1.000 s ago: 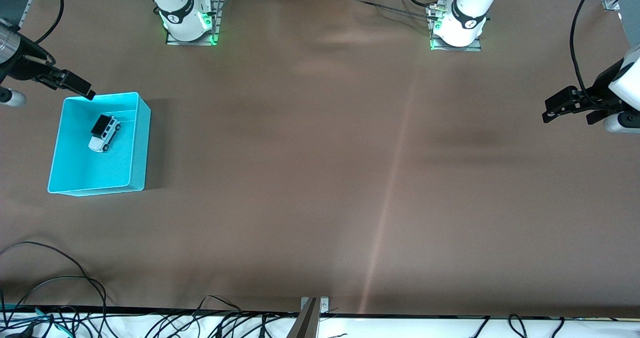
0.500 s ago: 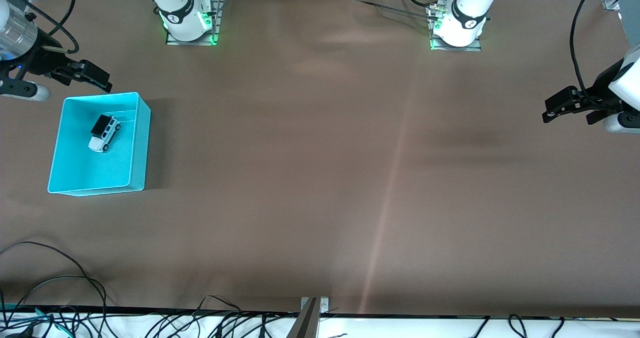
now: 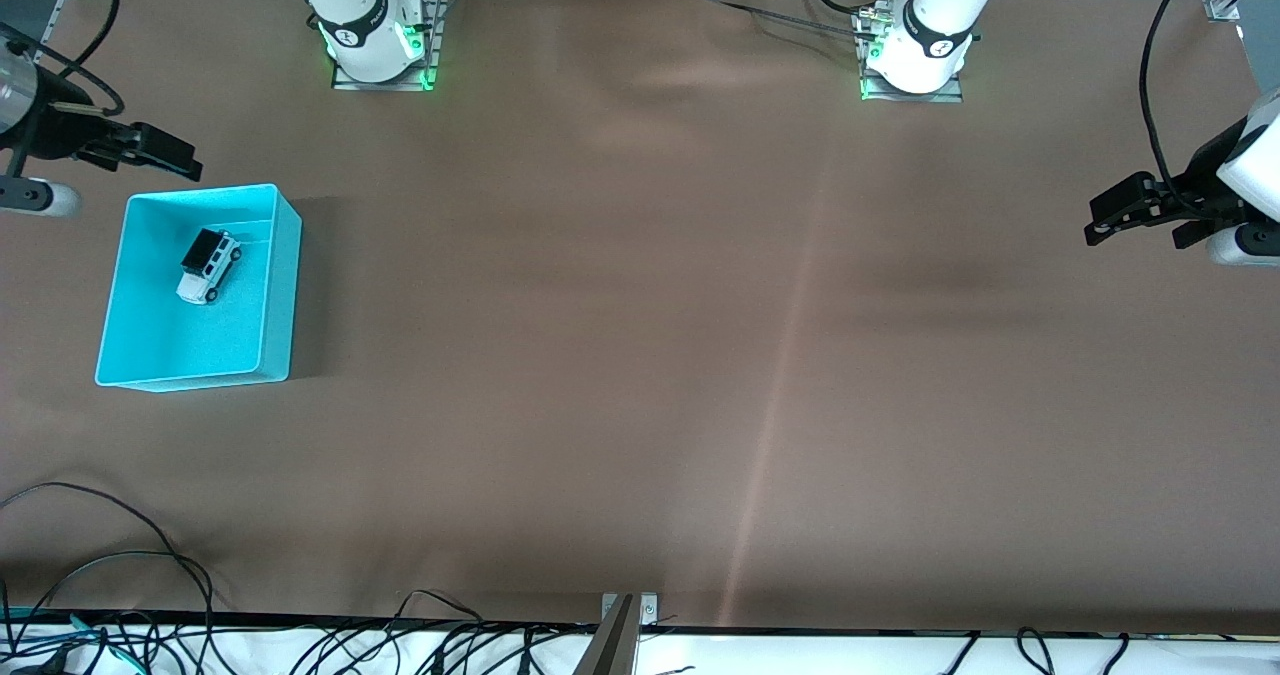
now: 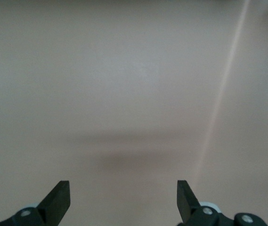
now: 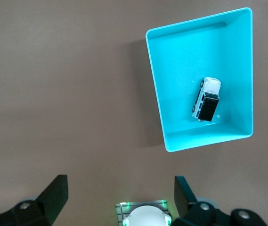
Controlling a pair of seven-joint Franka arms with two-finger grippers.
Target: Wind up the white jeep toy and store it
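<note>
The white jeep toy (image 3: pixel 208 266), white with a black rear section, stands on its wheels inside the cyan bin (image 3: pixel 280 285) at the right arm's end of the table. It also shows in the right wrist view (image 5: pixel 207 100), in the bin (image 5: pixel 158 89). My right gripper (image 3: pixel 172 156) is open and empty in the air, over the table just past the bin's rim on the side toward the robot bases. My left gripper (image 3: pixel 1110 217) is open and empty, waiting over the left arm's end of the table; its fingers (image 4: pixel 58 200) frame bare table.
The brown table (image 3: pixel 640 355) is bare apart from the bin. The arm bases (image 3: pixel 375 40) stand along the table's top edge. Cables (image 3: pixel 120 575) lie along the edge nearest the front camera.
My right gripper rose off the bin's corner toward the robot bases, then drifted back a little toward the table's end. The jeep, the bin and the left arm have not moved.
</note>
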